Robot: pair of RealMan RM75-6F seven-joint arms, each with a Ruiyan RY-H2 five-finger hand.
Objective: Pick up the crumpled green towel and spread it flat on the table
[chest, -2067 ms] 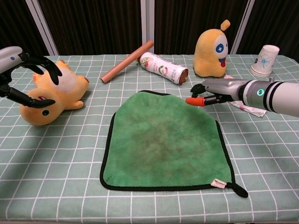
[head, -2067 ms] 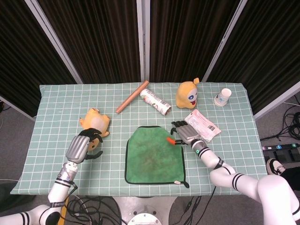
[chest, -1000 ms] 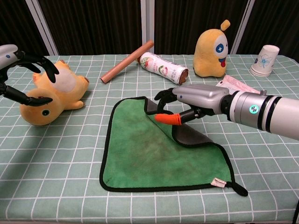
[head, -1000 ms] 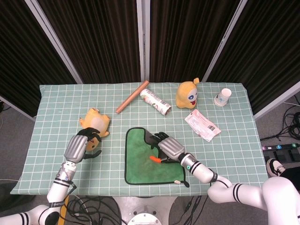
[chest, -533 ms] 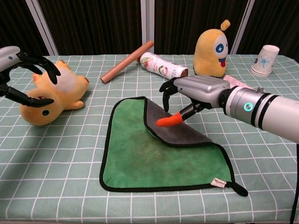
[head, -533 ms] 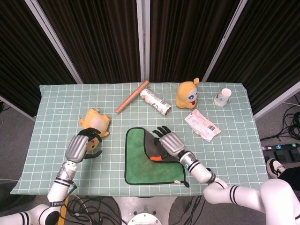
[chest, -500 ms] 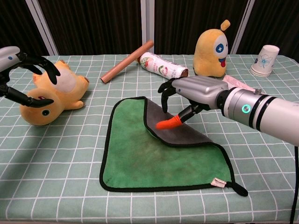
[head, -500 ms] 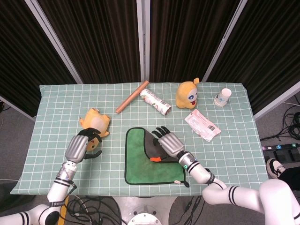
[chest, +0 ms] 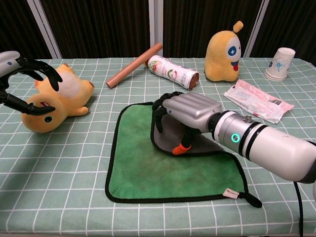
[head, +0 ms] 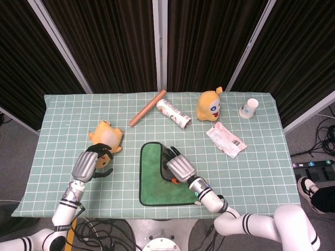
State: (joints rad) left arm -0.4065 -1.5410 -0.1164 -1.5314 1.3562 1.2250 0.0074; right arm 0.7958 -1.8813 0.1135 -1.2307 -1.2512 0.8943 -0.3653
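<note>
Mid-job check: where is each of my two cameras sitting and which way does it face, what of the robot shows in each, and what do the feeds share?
Head view: high above the near table edge, looking steeply down at the whole table; both forearms and hands show.
Chest view: low at the near edge, looking across the table toward the curtains; the right hand fills the middle, the left hand is at the frame edge.
Shared: the green towel with one corner folded over, both plush toys, and both hands.

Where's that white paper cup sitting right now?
The white paper cup stands at the table's far right corner in both views, just right of the upright yellow plush toy and behind the pink-and-white packet.
</note>
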